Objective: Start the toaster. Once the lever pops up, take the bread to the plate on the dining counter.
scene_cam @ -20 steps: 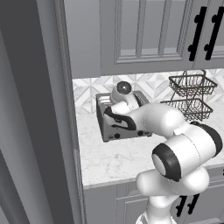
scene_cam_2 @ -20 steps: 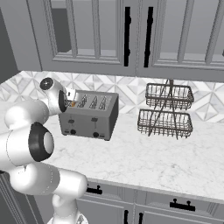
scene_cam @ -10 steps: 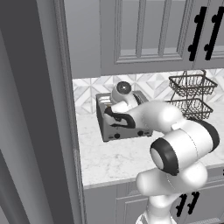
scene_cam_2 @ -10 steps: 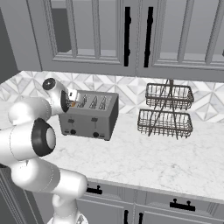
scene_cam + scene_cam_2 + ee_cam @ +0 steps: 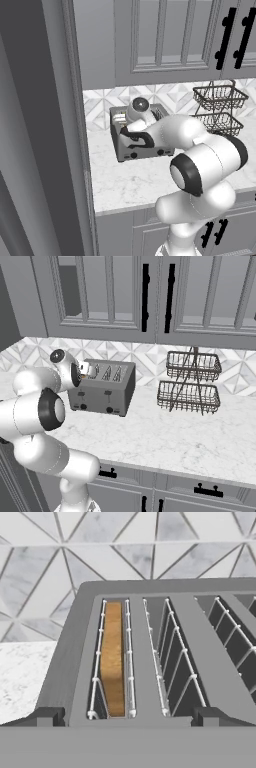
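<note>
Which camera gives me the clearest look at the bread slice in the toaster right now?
The hand view: it looks straight down into the grey metal four-slot toaster, with the tan-brown bread slice standing in its leftmost slot. In the right base view a sliver of bread peeks beside the arm. In the left base view the arm covers the slots.

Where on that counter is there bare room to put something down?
The marble counter lies bare in front of the toaster and the wire basket rack, out to its front edge, and in the gap between them. It is crowded at the toaster's left end, where the arm leans in.
</note>
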Robot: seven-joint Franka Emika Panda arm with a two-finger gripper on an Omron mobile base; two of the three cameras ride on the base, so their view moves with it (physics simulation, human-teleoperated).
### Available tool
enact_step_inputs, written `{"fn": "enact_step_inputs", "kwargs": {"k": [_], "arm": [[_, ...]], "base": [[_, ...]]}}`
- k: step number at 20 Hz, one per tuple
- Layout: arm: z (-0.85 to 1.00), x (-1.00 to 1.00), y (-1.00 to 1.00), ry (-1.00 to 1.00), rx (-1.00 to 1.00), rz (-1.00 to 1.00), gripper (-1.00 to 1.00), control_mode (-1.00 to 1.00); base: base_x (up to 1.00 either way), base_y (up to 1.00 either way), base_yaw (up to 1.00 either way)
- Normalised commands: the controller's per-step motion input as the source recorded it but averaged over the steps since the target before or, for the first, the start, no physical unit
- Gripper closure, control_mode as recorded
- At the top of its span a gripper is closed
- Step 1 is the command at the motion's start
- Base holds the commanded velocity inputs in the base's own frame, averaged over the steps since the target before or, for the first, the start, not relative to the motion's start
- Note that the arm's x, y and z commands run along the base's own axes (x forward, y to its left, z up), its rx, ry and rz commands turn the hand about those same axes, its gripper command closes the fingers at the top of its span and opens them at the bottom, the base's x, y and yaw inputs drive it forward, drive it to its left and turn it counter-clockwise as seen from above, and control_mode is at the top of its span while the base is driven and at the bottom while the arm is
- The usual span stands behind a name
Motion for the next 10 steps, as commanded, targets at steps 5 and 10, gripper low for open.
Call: {"fn": "enact_step_inputs", "kwargs": {"k": [5,10], "arm": [[0.00,0.11,0.00,0.00,0.00,0.00,-1.00,-1.00],[0.00,0.13,0.00,0.00,0.00,0.00,-1.00,-1.00]], "base": [[0.00,0.00,0.00],[0.00,0.00,0.00]]}}
